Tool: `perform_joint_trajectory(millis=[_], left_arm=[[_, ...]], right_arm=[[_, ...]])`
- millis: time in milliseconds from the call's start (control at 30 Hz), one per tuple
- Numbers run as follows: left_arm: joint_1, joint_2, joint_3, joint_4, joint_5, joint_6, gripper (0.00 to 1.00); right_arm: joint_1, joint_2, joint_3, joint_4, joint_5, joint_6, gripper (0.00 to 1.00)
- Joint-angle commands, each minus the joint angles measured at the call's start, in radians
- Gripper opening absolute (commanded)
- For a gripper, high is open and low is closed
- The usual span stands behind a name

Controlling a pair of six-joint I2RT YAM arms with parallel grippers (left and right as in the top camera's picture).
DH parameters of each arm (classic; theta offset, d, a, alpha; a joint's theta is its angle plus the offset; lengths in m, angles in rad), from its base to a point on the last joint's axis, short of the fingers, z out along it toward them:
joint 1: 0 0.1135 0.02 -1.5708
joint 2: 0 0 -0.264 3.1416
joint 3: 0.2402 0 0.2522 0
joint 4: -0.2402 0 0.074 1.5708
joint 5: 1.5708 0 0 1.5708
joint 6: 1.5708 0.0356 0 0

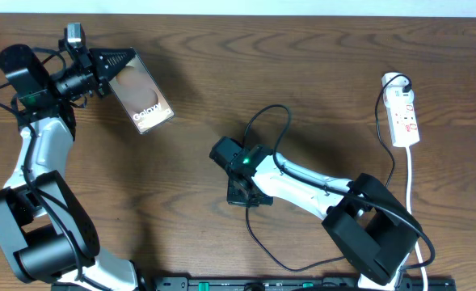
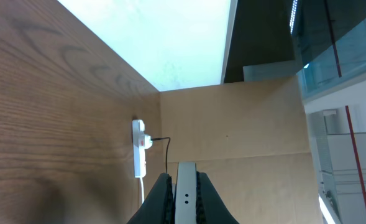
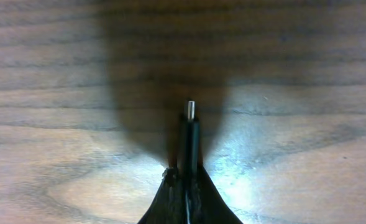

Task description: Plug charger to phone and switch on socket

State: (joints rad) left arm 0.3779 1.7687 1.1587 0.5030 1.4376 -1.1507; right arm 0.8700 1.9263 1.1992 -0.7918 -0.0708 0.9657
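At the far left the left arm (image 1: pixel 35 153) rises from its base at the lower left corner, its white link running up the edge of the brown wood-grain bench (image 1: pixel 221 56), then bends at a black elbow and reaches right. The wrist is rolled on its side, so in the left wrist view the bench stands like a wall on the left. The left fingers (image 2: pixel 160 200) are closed on one end of the flat brownish glossy phone with white "Galaxy" lettering (image 1: pixel 143 99). That view shows only the phone's pale thin edge, pinched between them. From overhead the phone slants down and to the right from the grip and throws a shadow on the bench to its right. Near the middle, well apart from the phone, the right arm (image 1: pixel 302 179) stretches left from its base at the lower right, its wrist bent toward the near edge. The right fingers (image 3: pixel 168 202) are pressed together around the slim black plug of the long thin black charger cable (image 1: pixel 282 111). Its small metal tip (image 3: pixel 191 109) juts out past them, low over the wood. The cable curves loosely on the near side of the wrist. At the far right the small white elongated power strip with red switch marks (image 1: pixel 404 117) lies flat, its white cord (image 1: pixel 410 174) trailing toward the near edge.
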Motion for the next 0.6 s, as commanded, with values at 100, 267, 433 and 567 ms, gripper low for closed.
perform_joint_trajectory(millis=[100,267,433,567], left_arm=[[0.005,-0.024,0.021,0.008,0.013,-0.001,0.07],[0.005,-0.024,0.021,0.008,0.013,-0.001,0.08],[0.005,-0.024,0.021,0.008,0.013,-0.001,0.07],[0.005,-0.024,0.021,0.008,0.010,-0.001,0.07]], right_arm=[[-0.012,0.021,-0.004,0.010,0.009,0.006,0.18],[-0.019,0.021,-0.004,0.011,0.013,0.006,0.39],[-0.019,0.021,-0.004,0.014,0.021,0.006,0.30],[-0.019,0.021,-0.004,0.023,0.036,0.006,0.11]])
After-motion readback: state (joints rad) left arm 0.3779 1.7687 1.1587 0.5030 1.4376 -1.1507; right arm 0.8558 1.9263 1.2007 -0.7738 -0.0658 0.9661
